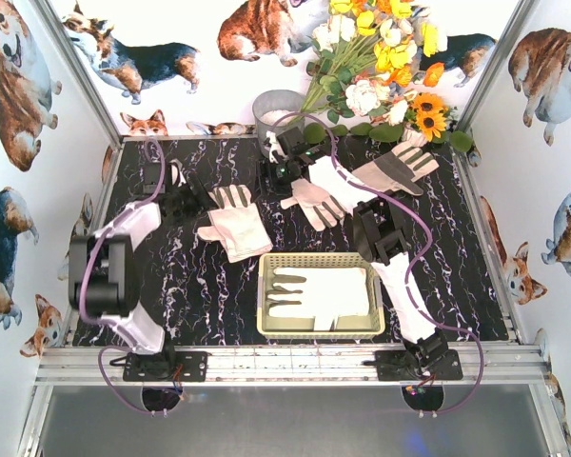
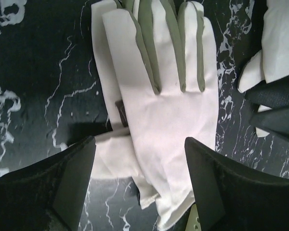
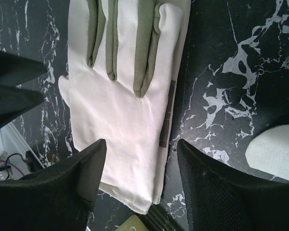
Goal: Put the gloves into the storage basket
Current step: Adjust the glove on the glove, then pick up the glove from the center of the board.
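Fingertips lost off the top in both wrist views

Ahead of the left gripper (image 2: 139, 161), the glove (image 2: 168, 120) runs off the top edge. It's the same ahead of the right gripper (image 3: 140, 154), where the same glove (image 3: 125, 110) has its cuff corner hidden behind one finger (image 3: 62, 192).

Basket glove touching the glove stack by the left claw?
Apart. Top view: the basket glove lies inside the storage basket rim; glove stack sits outside it.

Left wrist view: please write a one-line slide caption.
Open left end effector over stacked white gloves on the black marbled table.
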Robot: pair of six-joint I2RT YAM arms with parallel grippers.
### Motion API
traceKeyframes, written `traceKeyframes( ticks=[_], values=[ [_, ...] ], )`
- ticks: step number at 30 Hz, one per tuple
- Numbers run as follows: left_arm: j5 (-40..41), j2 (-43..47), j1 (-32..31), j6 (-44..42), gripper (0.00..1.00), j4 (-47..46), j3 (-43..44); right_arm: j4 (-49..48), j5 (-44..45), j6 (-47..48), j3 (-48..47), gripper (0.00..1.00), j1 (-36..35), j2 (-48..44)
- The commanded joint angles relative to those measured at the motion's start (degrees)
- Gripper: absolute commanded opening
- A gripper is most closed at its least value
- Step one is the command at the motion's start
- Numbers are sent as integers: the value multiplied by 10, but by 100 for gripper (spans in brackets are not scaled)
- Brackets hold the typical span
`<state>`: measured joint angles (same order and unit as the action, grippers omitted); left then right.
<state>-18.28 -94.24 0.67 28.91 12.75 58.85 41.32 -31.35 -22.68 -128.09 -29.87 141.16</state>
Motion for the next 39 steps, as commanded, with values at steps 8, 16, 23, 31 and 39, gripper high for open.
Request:
traceKeyframes(
  ticks=[8, 16, 23, 31, 39],
  values=[
    [-96, -141, 20, -64, 67, 24, 80, -33, -60, -64, -7, 63, 7, 31],
    [-69, -159, 22, -92, 48, 48, 69, -50, -72, -95, -4, 66, 5, 57],
    [-53, -162, 24, -107, 29, 54, 45, -60, -85, -102, 13, 66, -9, 67],
    [-51, -160, 25, -106, 15, 45, 15, -66, -94, -115, 13, 65, -33, 84],
    [-79, -142, 24, -87, 12, 20, -16, -109, -122, -153, 3, 61, -56, 106]
  ],
)
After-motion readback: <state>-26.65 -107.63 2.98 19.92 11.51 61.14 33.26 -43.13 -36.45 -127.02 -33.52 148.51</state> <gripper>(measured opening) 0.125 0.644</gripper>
